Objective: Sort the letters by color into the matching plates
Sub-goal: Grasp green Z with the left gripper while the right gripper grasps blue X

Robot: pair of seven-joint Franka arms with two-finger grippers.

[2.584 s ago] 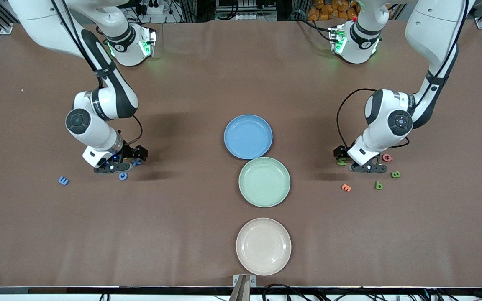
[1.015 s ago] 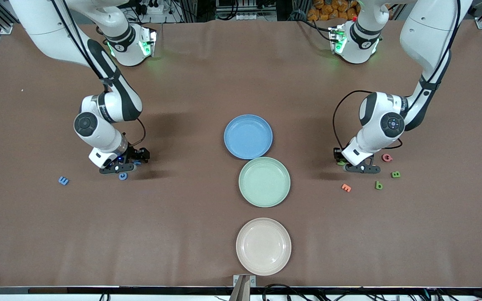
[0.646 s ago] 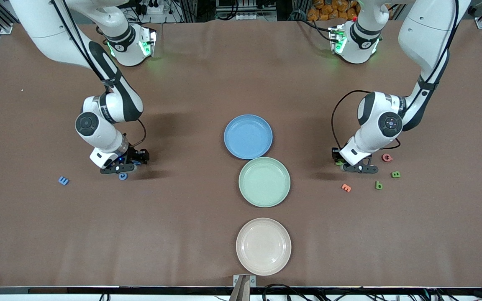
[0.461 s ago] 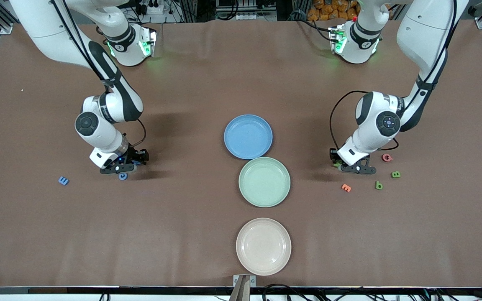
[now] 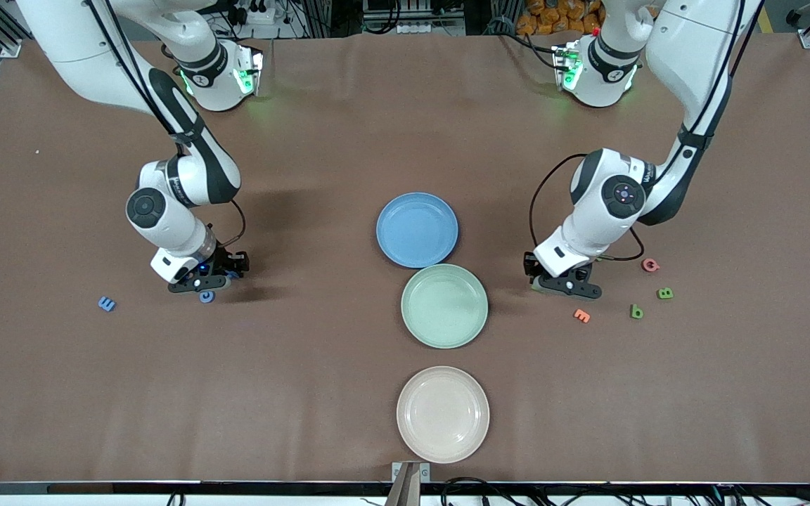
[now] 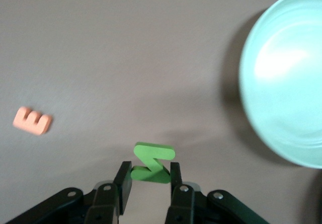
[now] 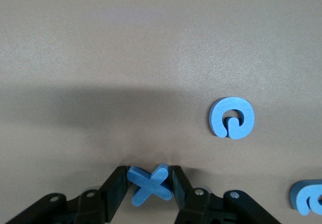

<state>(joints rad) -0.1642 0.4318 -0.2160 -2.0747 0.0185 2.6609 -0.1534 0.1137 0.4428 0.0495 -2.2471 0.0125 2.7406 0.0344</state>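
My left gripper [image 6: 148, 181] is clamped on the green Z [image 6: 152, 162] — held clear beside the mint plate [image 6: 282, 108], where green belongs. My right gripper [image 7: 149, 183] pinches the blue X [image 7: 149, 183] on the table, ready to lift.

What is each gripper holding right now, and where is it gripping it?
Left gripper: a green Z-shaped letter, pinched at its lower end. Right gripper: a blue X-shaped letter, clamped across its sides.

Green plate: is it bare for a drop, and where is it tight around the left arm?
The green plate is bare, as are the blue plate and cream plate. The brown strip between green plate and left end effector, which grips a green Z, is bare. It is crowded toward the left arm's end: orange E, green b, green B, pink letter.
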